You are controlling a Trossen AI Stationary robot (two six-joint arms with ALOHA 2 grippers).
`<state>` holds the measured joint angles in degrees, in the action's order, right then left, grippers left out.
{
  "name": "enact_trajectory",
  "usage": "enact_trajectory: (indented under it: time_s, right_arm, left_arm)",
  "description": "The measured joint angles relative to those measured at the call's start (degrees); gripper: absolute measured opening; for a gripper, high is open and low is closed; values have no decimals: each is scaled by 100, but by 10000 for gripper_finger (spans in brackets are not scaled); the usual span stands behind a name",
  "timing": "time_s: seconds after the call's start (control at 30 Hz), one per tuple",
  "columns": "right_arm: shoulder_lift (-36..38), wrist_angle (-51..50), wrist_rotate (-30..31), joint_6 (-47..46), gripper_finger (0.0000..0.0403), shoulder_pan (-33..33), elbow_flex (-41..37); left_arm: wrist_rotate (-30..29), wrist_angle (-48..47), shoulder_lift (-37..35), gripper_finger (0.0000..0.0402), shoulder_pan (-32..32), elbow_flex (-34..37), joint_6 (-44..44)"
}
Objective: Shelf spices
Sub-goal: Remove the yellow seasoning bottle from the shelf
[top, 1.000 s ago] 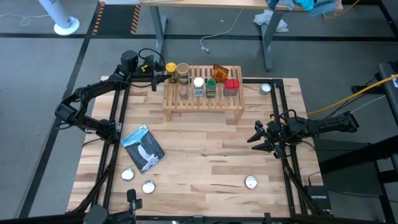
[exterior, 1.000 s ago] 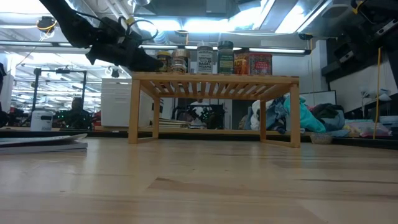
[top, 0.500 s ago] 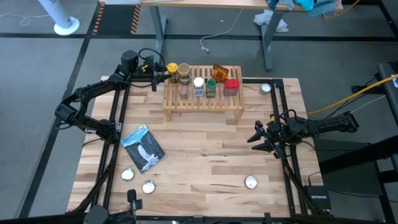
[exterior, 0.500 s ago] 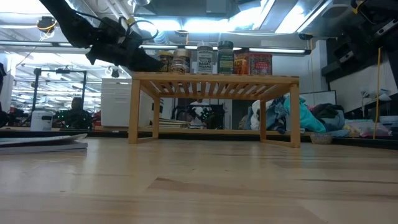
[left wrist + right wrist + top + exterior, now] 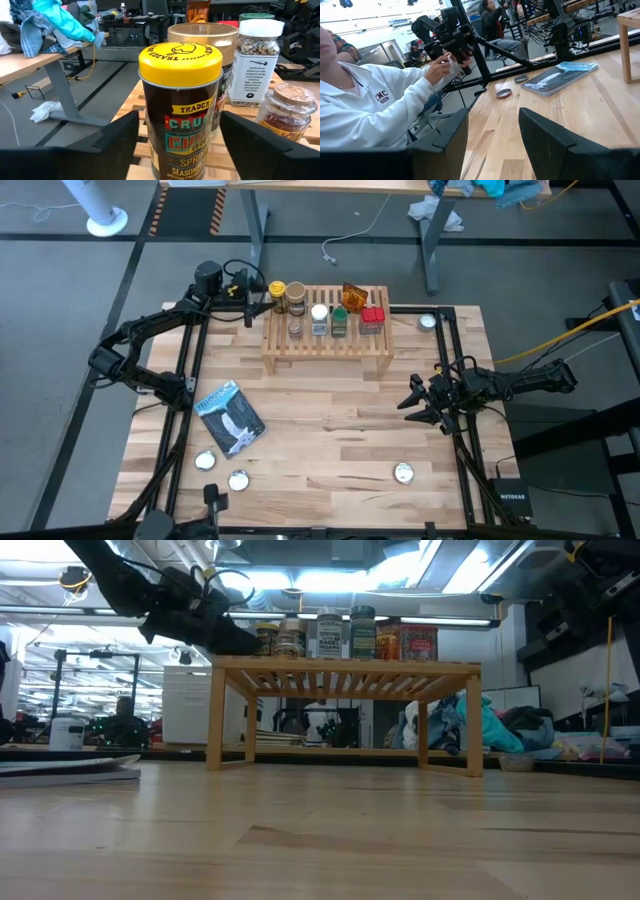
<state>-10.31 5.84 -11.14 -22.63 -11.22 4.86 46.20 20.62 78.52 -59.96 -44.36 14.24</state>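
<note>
Left gripper [image 5: 175, 145] stands at the shelf's [image 5: 325, 345] back left corner, fingers spread on either side of the yellow-lidded jar [image 5: 180, 107] and clear of it. That jar sits on the shelf beside the tan-lidded jar [image 5: 210, 42]. Right gripper [image 5: 418, 404] waits half open over the table [image 5: 330, 440].
</note>
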Motion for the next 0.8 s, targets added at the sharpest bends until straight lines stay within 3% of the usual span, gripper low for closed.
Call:
enact_trajectory:
  time_s: [0.27, 0.6, 0.8]
  right_arm:
    - [0, 0, 0, 0, 182, -1, 0]
    - [0, -1, 0, 0, 182, -2, 0]
    - [-1, -1, 0, 0, 182, -1, 0]
  left_arm:
    - [86, 535, 278, 318, 11, 0, -60]
    - [478, 1566, 862, 322, 50, 0, -345]
    - [513, 1627, 916, 322, 75, 0, -324]
